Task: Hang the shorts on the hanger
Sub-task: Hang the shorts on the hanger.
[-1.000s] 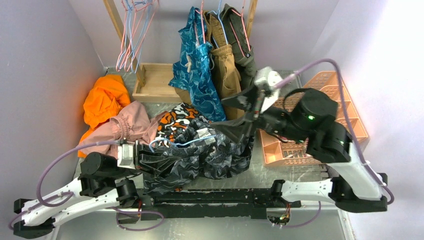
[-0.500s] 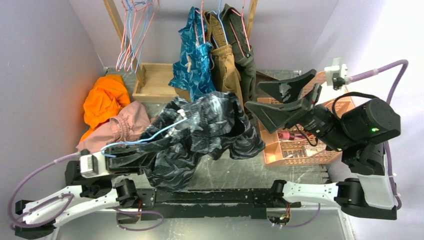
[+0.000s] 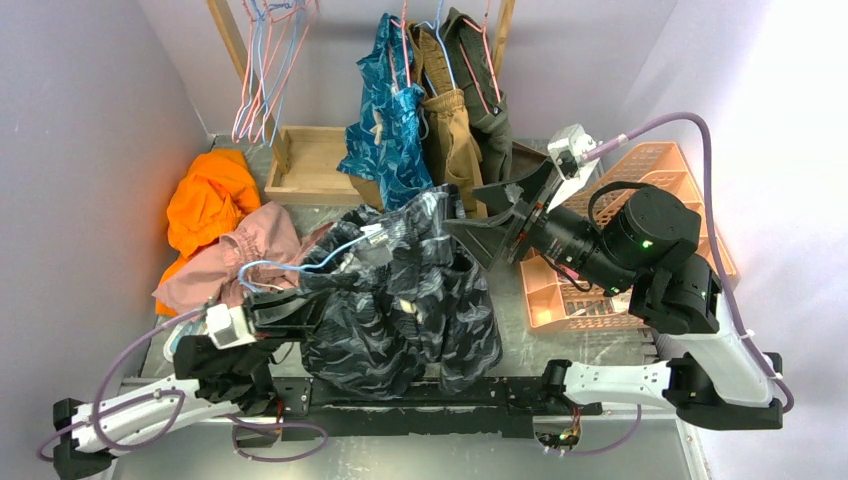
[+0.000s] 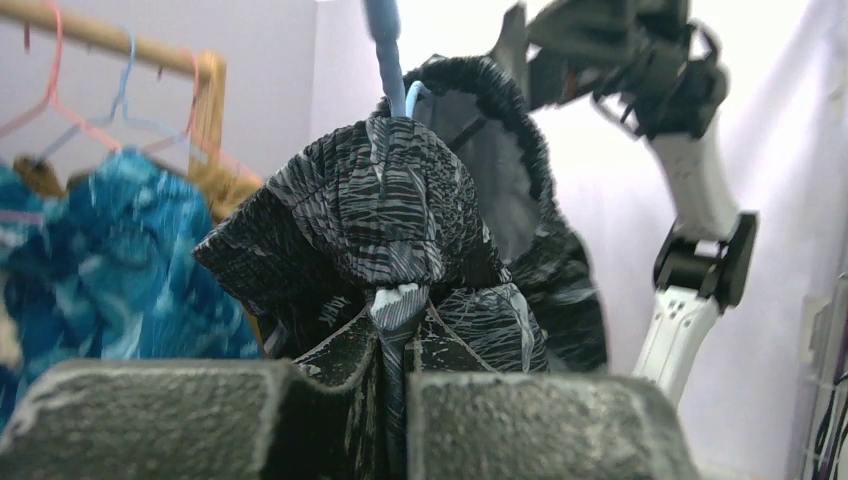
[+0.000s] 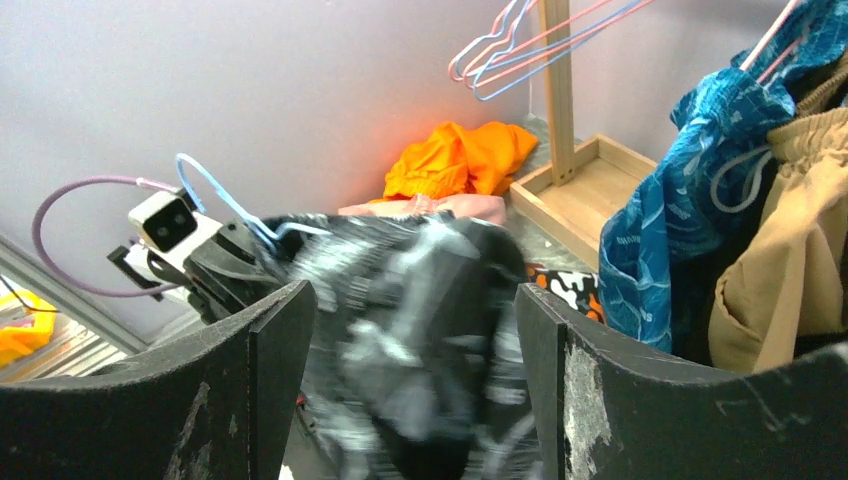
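The shorts, dark charcoal with a grey streaky print, hang off the table in a bunched drape at centre. My left gripper is shut on their fabric; in the left wrist view a fold is pinched between the jaws of that gripper. The light-blue hanger runs through the waist, and its wire rises above the cloth. My right gripper stands open just right of the shorts' upper edge. In the right wrist view, the blurred shorts show beyond the open fingers of the gripper, which hold nothing.
Orange cloth and pink cloth lie at left. A wooden rack base stands behind, with spare hangers and hung teal and tan garments. A peach basket sits at right. Blotchy black-orange-white shorts lie under.
My left gripper held the shorts and hanger off the table. The right gripper swung away to the right, then came back beside the shorts' upper edge, still open.
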Controlling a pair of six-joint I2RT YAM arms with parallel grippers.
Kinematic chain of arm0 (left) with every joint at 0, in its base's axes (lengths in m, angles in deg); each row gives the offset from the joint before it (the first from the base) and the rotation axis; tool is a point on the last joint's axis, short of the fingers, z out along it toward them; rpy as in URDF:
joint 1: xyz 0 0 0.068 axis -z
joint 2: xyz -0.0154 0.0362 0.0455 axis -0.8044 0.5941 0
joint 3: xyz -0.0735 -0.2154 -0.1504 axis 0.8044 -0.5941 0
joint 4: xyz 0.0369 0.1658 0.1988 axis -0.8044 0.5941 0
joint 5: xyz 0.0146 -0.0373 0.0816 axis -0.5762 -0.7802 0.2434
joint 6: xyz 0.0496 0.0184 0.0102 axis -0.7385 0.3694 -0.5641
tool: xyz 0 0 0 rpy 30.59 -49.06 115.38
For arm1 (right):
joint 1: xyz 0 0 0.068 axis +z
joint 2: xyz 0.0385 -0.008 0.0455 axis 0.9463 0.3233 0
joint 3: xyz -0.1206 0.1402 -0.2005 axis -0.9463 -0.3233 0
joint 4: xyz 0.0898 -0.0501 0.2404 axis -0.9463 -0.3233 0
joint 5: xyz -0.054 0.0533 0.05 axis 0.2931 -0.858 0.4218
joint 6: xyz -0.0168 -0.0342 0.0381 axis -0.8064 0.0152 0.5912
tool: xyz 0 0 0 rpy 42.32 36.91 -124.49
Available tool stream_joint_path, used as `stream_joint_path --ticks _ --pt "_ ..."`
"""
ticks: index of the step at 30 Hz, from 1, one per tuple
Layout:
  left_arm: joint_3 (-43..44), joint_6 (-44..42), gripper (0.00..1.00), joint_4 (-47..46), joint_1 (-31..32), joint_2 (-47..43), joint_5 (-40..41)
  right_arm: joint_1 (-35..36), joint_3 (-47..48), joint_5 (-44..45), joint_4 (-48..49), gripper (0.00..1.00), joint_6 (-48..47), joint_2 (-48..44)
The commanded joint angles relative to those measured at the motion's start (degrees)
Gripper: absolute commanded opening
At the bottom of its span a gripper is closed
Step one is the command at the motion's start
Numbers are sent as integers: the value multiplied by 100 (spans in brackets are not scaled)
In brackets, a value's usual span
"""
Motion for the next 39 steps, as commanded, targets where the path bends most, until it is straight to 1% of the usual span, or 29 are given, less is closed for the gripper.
stream_joint_path --ticks 1,5,9,11,13,16,19,21,23,29,33,35,39 --pt "-49 102 7 -973 12 149 578 4 244 254 -204 76 17 -19" --pt "272 35 7 -544 12 366 458 -3 765 215 -636 74 -24 292" --pt "451 47 7 -242 12 539 579 -1 1333 336 -1527 70 93 977" --pt "500 72 7 -157 12 627 668 0 1395 525 -1836 67 166 1184" --pt "498 92 7 -140 12 686 743 3 1232 643 -1846 66 210 1236" --pt "516 94 7 -136 12 746 757 7 1037 598 -1696 65 248 1259" --pt "633 84 7 34 12 844 756 5 916 205 -1359 65 293 1264" --pt "717 75 7 142 12 938 742 1 869 115 -1191 66 306 1312" --pt "768 82 7 198 12 1006 703 -2 927 282 -1248 66 278 1462" --pt "862 116 7 352 12 1039 652 12 953 1298 -1519 66 272 1741" --pt "857 134 7 410 12 973 643 9 999 1349 -1701 65 223 1881" --pt "858 145 7 441 12 967 649 11 1008 1311 -1698 58 214 1921" --pt "870 194 7 533 13 1005 595 13 1123 1290 -1703 33 204 1984"
